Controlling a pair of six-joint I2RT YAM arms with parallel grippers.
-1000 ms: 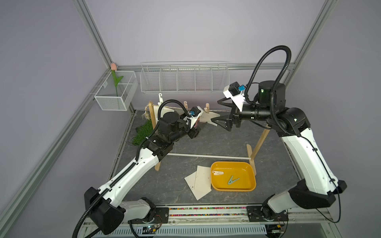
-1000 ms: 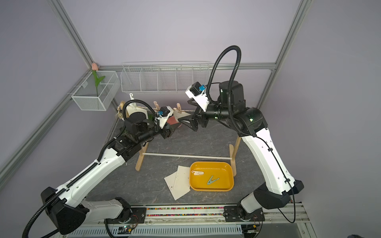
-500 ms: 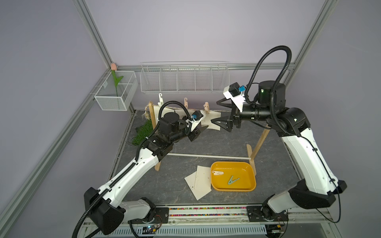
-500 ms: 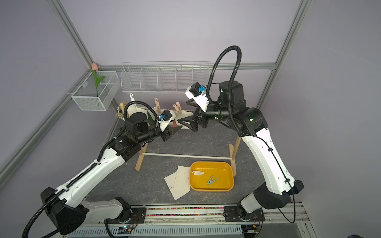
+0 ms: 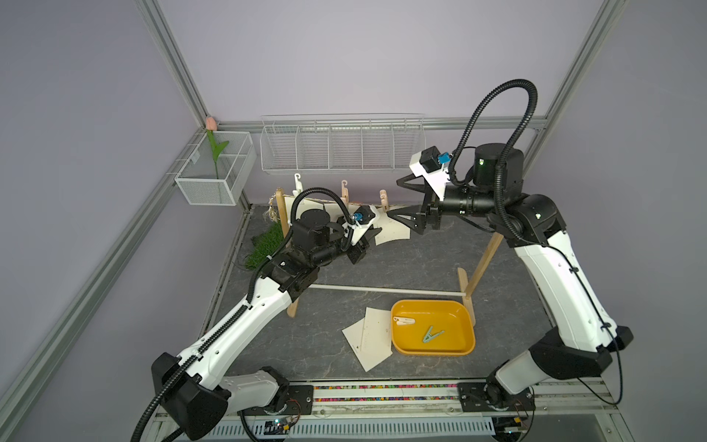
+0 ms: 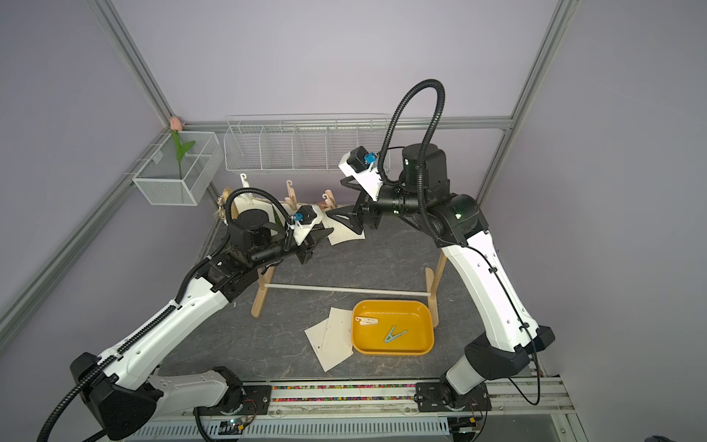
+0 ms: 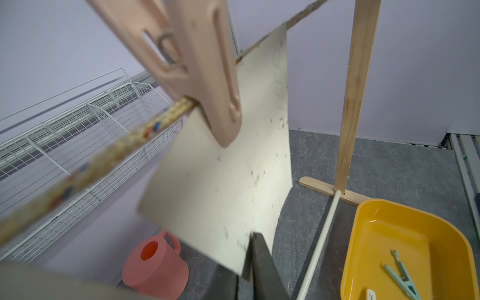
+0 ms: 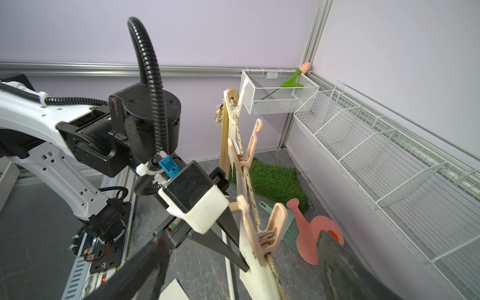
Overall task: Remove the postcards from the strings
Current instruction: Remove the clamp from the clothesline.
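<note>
My left gripper (image 8: 245,267) is clenched on the bottom corner of the hanging postcard (image 5: 394,234), upper centre in both top views. The card is pinned to the string (image 7: 104,155) by a pale peg (image 8: 270,233). My right gripper (image 5: 394,199) is spread wide either side of that peg, holding nothing. Loose postcards (image 5: 369,336) lie flat at lower centre, just beside the yellow tray (image 5: 451,329).

Both top views look down from high (nearly identical), and both wrist views sit close to the string (image 7: 104,158).
</note>
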